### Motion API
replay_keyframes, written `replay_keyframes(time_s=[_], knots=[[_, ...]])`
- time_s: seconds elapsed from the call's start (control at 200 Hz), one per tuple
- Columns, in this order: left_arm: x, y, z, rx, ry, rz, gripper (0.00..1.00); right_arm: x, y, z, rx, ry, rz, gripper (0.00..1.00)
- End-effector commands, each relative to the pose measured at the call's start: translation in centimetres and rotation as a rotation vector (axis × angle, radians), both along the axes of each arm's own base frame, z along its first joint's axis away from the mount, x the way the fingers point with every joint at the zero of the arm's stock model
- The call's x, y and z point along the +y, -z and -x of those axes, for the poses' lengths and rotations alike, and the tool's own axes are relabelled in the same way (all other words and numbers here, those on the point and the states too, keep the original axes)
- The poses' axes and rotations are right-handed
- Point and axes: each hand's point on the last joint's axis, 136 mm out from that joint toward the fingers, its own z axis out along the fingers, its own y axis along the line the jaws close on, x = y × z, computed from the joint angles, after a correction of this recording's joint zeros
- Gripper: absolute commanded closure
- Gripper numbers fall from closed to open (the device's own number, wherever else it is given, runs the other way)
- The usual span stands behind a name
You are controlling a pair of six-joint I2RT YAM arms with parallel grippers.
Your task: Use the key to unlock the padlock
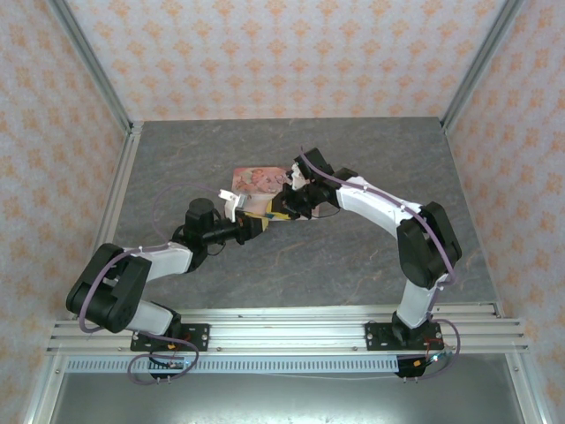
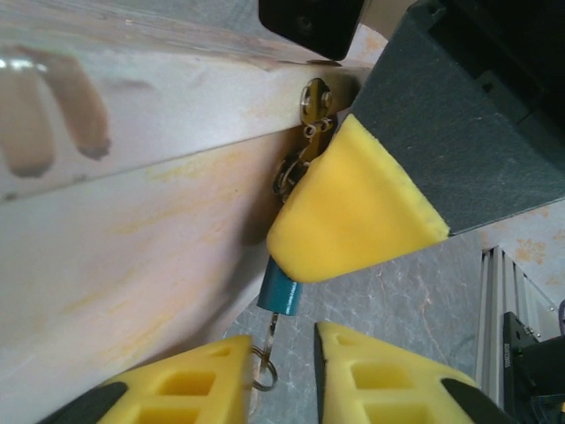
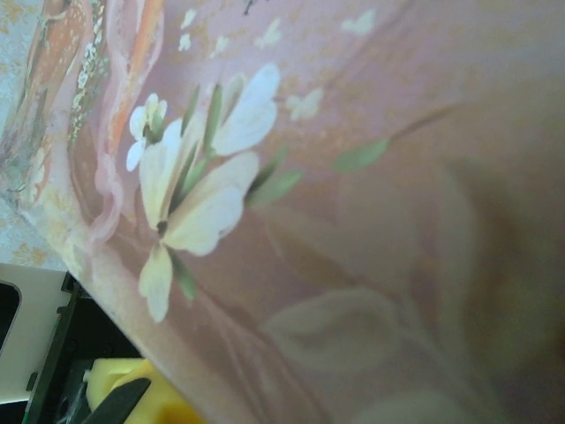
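Hanging off the pink tin (image 2: 132,221) edge, padlock (image 2: 280,291) sits just under a yellow pad (image 2: 353,212) of right gripper (image 1: 291,201), key (image 2: 274,329) at its base; left gripper (image 2: 284,389) straddles key ring (image 2: 264,375). Left grips nothing; cannot tell right's grip. Bare table (image 2: 424,300) rightward.

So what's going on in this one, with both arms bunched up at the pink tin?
Both arms are working at the front of the pink tin, where the teal padlock hangs below the clasp. A yellow pad of the right gripper rests against the tin's front, covering the padlock's top. The key appears to sit in the padlock's underside. Its ring dangles between the parted fingers of the left gripper, which are not clamping it.
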Motion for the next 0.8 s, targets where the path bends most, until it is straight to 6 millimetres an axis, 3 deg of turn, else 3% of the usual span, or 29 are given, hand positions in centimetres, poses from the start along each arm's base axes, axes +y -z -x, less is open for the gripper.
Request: replay_keyframes(time_s=[0.0, 0.28, 0.465, 0.796], knots=[[0.2, -0.9, -0.5, -0.047, -0.008, 0.003, 0.72, 0.7, -3.0, 0.1, -0.052, -0.031, -0.095, 1.00], [0.3, -0.3, -0.3, -0.035, -0.005, -0.012, 0.75, 0.7, -3.0, 0.0, -0.053, -0.027, -0.093, 1.00], [0.4, 0.2, -0.2, -0.029, -0.009, -0.028, 0.81, 0.7, -3.2, 0.0, -0.055, -0.024, -0.094, 1.00], [0.2, -0.5, -0.5, -0.041, 0.000, -0.020, 0.86, 0.7, -3.2, -0.1, -0.051, -0.017, -0.102, 1.00]])
